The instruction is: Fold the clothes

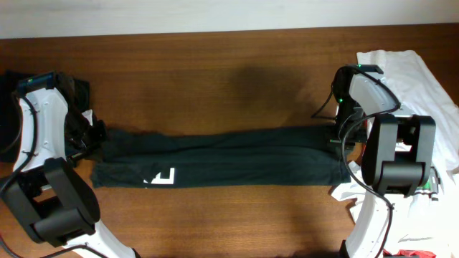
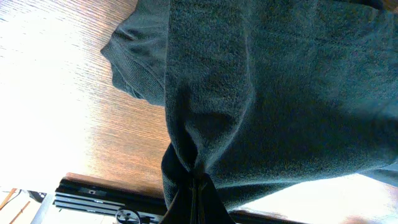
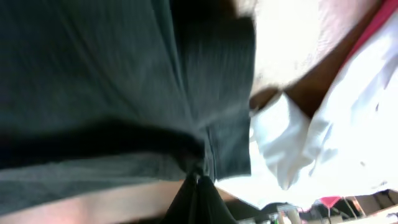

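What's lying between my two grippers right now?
The black T-shirt, folded into a long band, spans the whole stretch from left gripper to right gripper; the overhead view shows it.

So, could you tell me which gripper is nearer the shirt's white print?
Left. The left gripper pinches the shirt end near the print; the right gripper pinches the far end.
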Controlling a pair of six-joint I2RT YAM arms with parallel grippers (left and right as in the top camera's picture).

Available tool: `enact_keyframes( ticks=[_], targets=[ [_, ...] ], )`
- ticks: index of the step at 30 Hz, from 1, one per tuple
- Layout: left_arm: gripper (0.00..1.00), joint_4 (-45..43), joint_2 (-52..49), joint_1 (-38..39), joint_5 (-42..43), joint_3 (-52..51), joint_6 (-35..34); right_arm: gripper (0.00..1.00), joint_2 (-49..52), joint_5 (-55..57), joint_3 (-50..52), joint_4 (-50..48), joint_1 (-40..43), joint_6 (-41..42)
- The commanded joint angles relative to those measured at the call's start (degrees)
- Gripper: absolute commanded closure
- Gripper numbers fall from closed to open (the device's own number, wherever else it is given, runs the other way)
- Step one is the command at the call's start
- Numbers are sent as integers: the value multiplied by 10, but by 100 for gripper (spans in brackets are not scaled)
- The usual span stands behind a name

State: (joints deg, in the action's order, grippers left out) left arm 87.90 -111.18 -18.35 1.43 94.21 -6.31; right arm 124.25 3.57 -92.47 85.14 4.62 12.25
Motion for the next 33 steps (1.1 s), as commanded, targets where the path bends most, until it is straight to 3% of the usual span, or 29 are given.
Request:
enact_keyframes(
  ticks=[1,6,8,10,20,24,27,33],
  targets=[
    [100,0,13,0,-8,-5,-5,96,-13,16,-63,4,19,12],
    [100,-3,13,0,-8,-5,-5,96,-14,14,-141,59,21,15],
    [100,-3,13,0,-8,-5,-5,74,-14,14,-130,90,21,15],
    [100,-5,13,0,-8,-5,-5,66,-14,12,-110,105,21,13],
    [100,-5,13,0,-8,-5,-5,66,-14,-43,-7,17,21,0],
    [100,-5,13,0,-8,-5,-5,67,-14,-45,1,7,21,0],
    [100,-7,13,0,-8,-5,-5,75,-14,-47,1,5,21,1],
    [100,-7,13,0,-8,-5,-5,71,-13,-57,4,5,21,0]
  ],
)
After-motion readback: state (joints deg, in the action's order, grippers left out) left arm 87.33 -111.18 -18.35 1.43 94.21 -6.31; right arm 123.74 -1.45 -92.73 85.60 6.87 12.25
